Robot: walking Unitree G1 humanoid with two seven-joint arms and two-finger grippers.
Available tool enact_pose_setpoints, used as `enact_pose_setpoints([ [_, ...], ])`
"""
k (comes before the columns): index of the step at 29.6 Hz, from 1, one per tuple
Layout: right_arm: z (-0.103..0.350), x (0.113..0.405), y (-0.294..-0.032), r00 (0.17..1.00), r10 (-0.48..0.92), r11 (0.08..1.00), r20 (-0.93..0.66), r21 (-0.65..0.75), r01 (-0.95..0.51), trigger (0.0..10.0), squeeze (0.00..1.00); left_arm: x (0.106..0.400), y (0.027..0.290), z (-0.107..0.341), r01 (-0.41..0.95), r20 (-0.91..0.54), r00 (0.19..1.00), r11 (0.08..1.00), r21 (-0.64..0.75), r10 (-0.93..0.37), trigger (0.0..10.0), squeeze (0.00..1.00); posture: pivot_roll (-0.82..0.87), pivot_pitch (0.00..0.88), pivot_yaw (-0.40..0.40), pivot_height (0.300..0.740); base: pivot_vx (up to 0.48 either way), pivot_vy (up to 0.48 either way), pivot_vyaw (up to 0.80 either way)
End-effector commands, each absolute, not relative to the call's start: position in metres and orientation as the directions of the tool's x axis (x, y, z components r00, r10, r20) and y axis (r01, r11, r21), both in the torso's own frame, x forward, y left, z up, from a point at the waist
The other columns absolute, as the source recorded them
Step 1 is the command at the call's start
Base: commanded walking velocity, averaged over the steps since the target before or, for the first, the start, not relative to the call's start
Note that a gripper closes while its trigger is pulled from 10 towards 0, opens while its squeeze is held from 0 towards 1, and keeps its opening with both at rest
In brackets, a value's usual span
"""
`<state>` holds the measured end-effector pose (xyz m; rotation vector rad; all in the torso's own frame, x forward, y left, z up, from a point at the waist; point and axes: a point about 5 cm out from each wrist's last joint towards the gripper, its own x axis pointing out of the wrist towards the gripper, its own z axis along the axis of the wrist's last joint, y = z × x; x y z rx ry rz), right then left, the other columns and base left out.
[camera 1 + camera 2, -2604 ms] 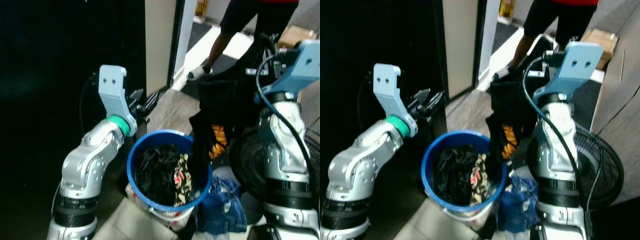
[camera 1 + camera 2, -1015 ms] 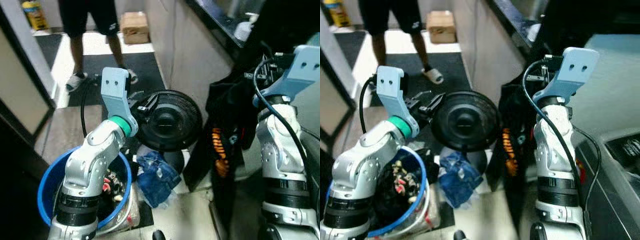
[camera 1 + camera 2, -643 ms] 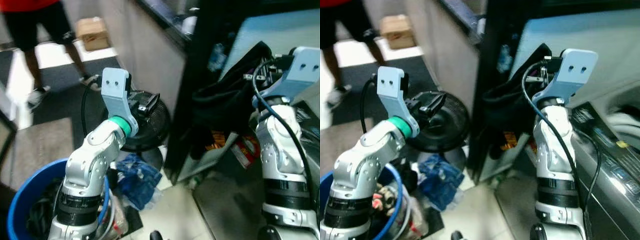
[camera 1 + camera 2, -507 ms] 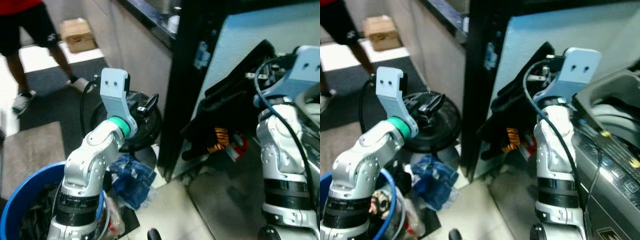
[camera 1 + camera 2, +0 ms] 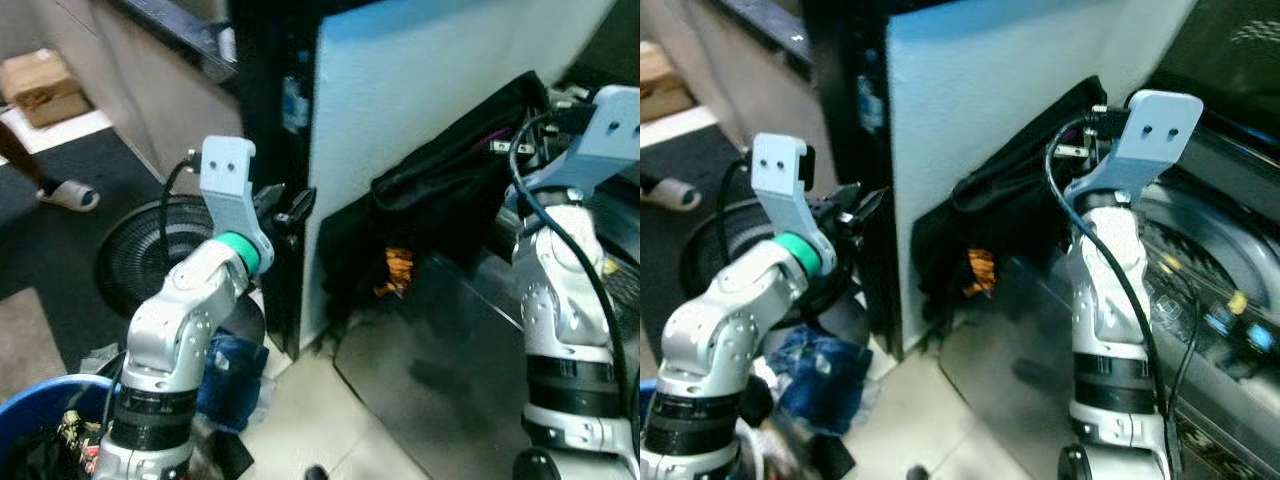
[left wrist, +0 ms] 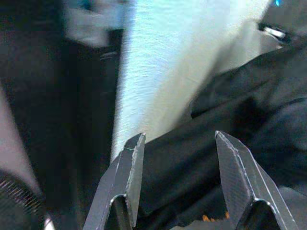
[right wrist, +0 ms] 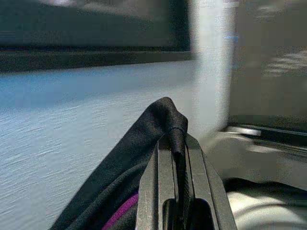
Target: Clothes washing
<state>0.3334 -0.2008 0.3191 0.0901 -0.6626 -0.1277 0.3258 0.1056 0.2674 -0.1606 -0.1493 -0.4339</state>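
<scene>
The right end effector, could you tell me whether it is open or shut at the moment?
Shut. In the right wrist view the right end effector has its two black fingers pressed together on a fold of the black garment, which hangs from it.

Two jointed silver arms, black bands low on each. Left arm (image 5: 185, 330): green wrist ring, pale blue bracket with two screw holes. Right arm (image 5: 560, 330): looping black cables.

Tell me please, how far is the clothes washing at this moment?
Done: a black garment is out of the blue bucket and pinched in the shut right claw. In hand: it hangs beside the washing machine, whose drum looks open. The left claw is open and holds nothing. Left: drop the garment in, then fetch what remains in the bucket and the blue cloth on the floor.
</scene>
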Motion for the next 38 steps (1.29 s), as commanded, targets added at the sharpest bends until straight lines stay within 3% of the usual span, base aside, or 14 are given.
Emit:
enact_pose_setpoints([
  [1,0.337,0.324,-0.212,0.707,-0.196,0.98,0.679,0.168,0.11,10.0,0.0,0.326,0.105,0.275,0.441,0.208,0.886,0.892,-0.104,-0.414,10.0,0.0,0.04,0.155,0.045,0.74,0.0,0.0,-0.8],
  [9,0.366,0.314,-0.225,0.608,-0.256,0.963,0.751,0.253,0.092,10.0,0.0,0.331,0.127,0.313,0.403,0.319,0.873,0.914,-0.051,-0.368,10.0,0.0,0.05,0.148,0.053,0.74,0.0,0.0,-0.8],
  [19,0.366,0.315,-0.216,0.613,-0.223,0.951,0.758,0.308,-0.036,10.0,0.0,0.329,0.137,0.32,0.322,0.363,0.877,0.946,0.038,-0.313,10.0,0.0,0.05,0.139,0.048,0.74,0.0,0.0,-0.8],
  [22,0.371,0.315,-0.209,0.606,-0.169,0.957,0.777,0.278,-0.089,10.0,0.0,0.329,0.137,0.32,0.319,0.363,0.878,0.947,0.039,-0.311,10.0,0.0,0.05,0.136,0.045,0.74,0.0,0.0,-0.8],
  [23,0.376,0.314,-0.197,0.6,-0.075,0.962,0.797,0.216,-0.167,10.0,0.0,0.329,0.136,0.318,0.324,0.359,0.878,0.945,0.038,-0.316,10.0,0.0,0.05,0.134,0.044,0.74,0.0,0.0,-0.8],
  [28,0.38,0.311,-0.177,0.58,0.072,0.958,0.811,0.105,-0.266,10.0,0.0,0.327,0.132,0.314,0.343,0.35,0.875,0.939,0.037,-0.334,10.0,0.0,0.05,0.132,0.038,0.74,0.0,0.0,-0.8],
  [38,0.376,0.312,-0.17,0.591,0.106,0.946,0.8,0.101,-0.307,10.0,0.0,0.326,0.13,0.308,0.334,0.341,0.885,0.942,0.005,-0.316,10.0,0.0,0.05,0.138,0.033,0.74,0.0,0.0,-0.8],
])
